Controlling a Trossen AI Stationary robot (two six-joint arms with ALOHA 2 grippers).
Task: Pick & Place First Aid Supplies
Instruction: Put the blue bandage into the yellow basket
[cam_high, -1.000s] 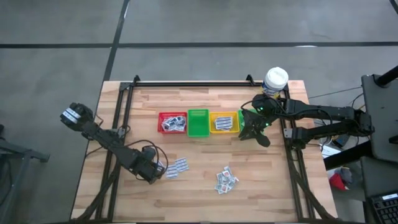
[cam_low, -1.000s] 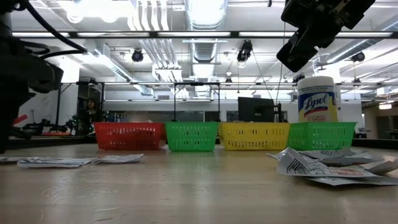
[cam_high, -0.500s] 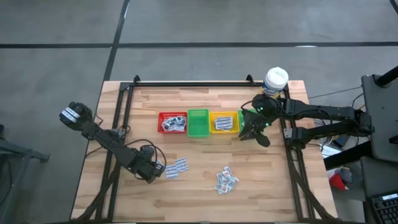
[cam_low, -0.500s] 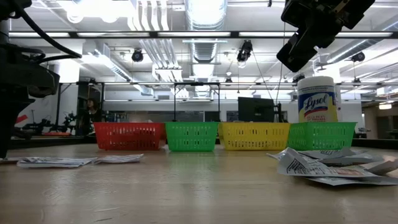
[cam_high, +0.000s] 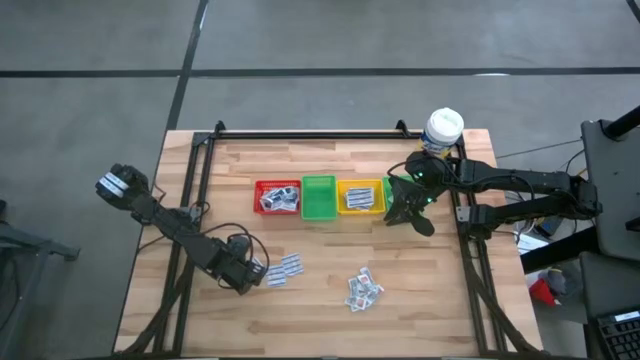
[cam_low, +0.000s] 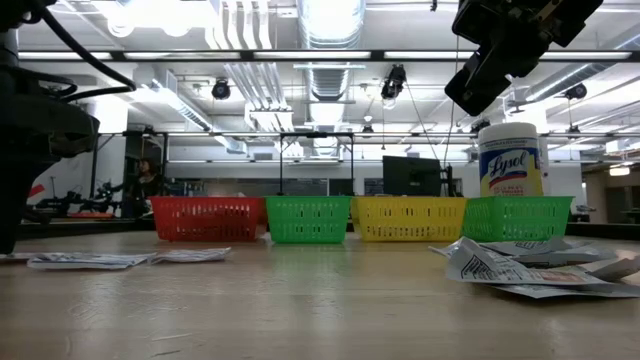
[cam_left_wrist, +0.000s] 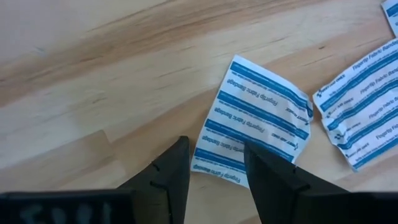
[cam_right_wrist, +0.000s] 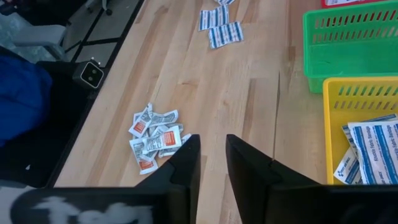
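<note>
A: Where are the packets relative to the yellow bin (cam_high: 360, 196)?

B: A blue-striped group (cam_high: 285, 268) lies on the table (cam_high: 330, 320) nearer the front edge and toward the left arm's side. A second heap (cam_high: 363, 288) sits almost straight in front of the bin. More lie inside it.

A: The left gripper (cam_left_wrist: 214, 163)?

B: Low over the striped group, fingers parted a little, one packet's (cam_left_wrist: 255, 121) edge between the tips, not pinched.

A: The right gripper (cam_right_wrist: 212, 163)?

B: Raised just beside the bin, gap narrow, holding nothing.
</note>
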